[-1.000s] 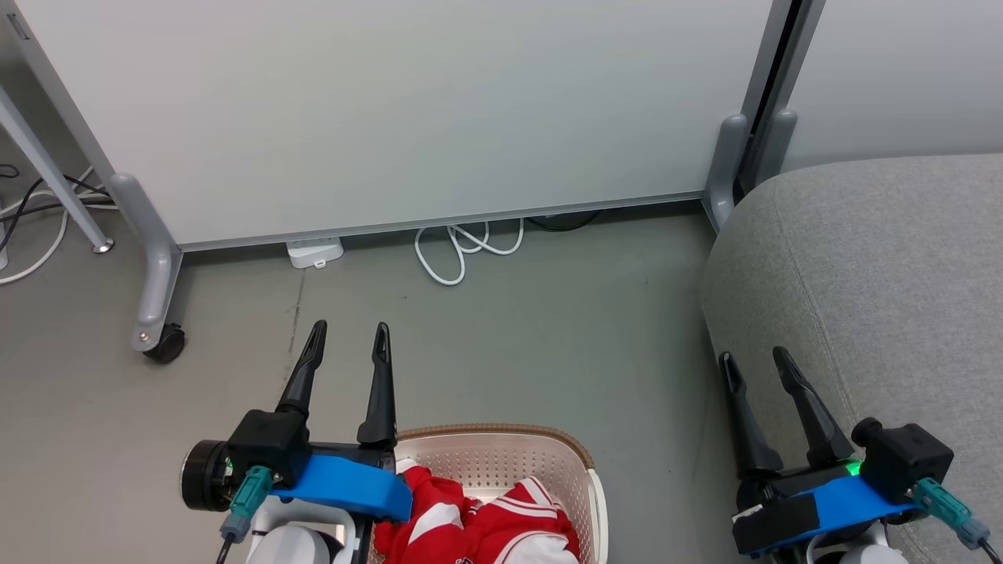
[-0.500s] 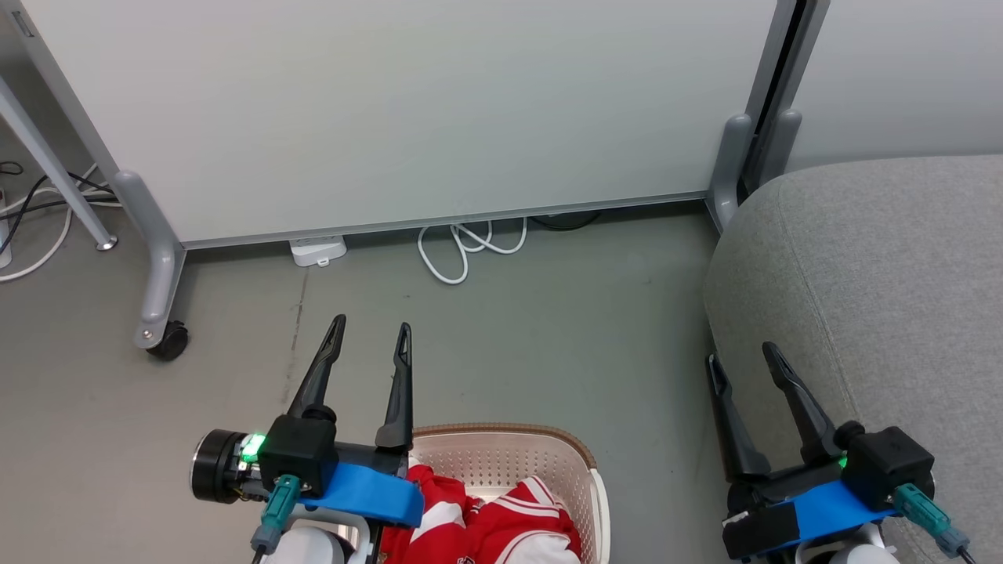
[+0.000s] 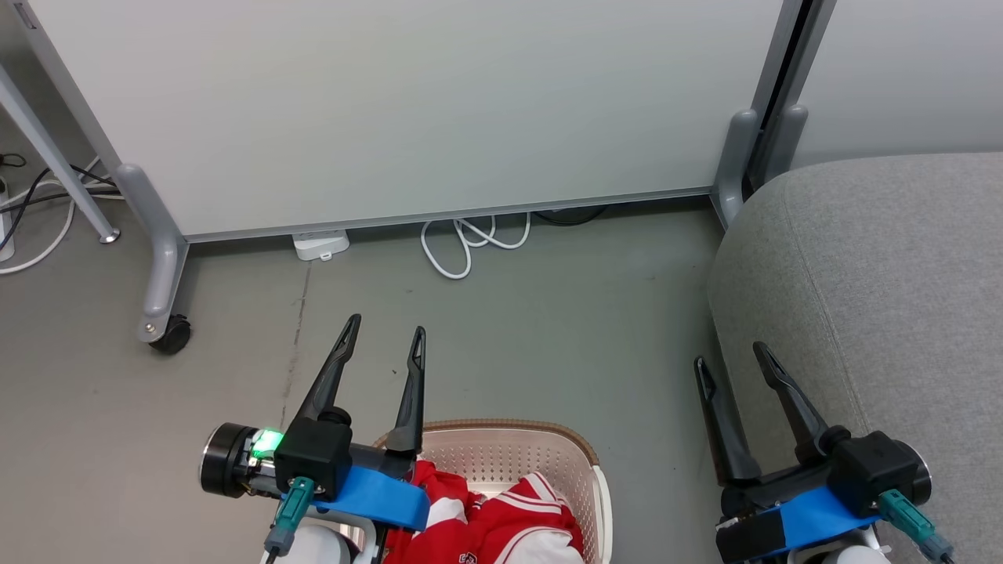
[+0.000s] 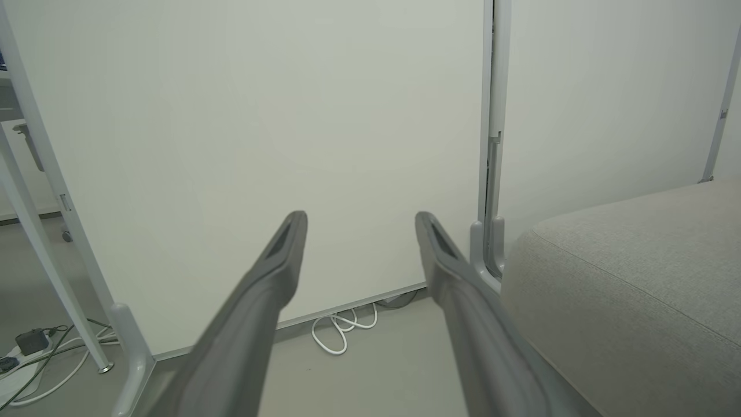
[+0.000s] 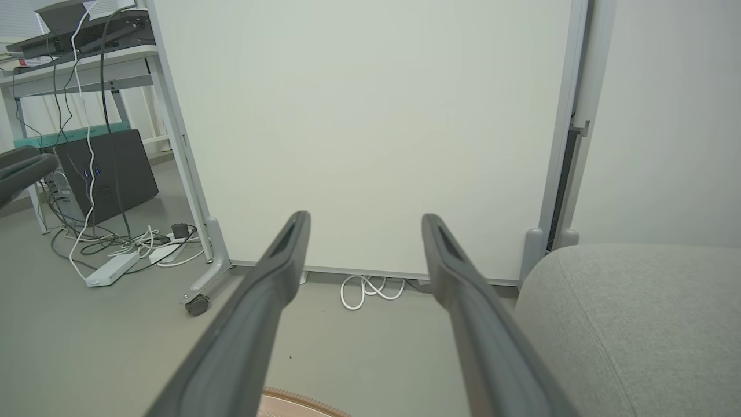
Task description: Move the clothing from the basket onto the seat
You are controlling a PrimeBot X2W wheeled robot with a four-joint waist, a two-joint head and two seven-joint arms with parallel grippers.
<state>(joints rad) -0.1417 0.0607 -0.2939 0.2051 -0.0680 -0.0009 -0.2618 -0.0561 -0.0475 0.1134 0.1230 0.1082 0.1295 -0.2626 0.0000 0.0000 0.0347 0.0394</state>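
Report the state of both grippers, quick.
Left gripper: open, holding nothing.
Right gripper: open, holding nothing.

Red white-striped clothing (image 3: 501, 526), cream perforated brown-rimmed basket (image 3: 501, 462), plain grey seat (image 3: 885, 298)

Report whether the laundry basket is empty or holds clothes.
Holds clothes: red and white clothing lies bunched inside the basket. How full cannot be told: the head view's edge cuts it off.
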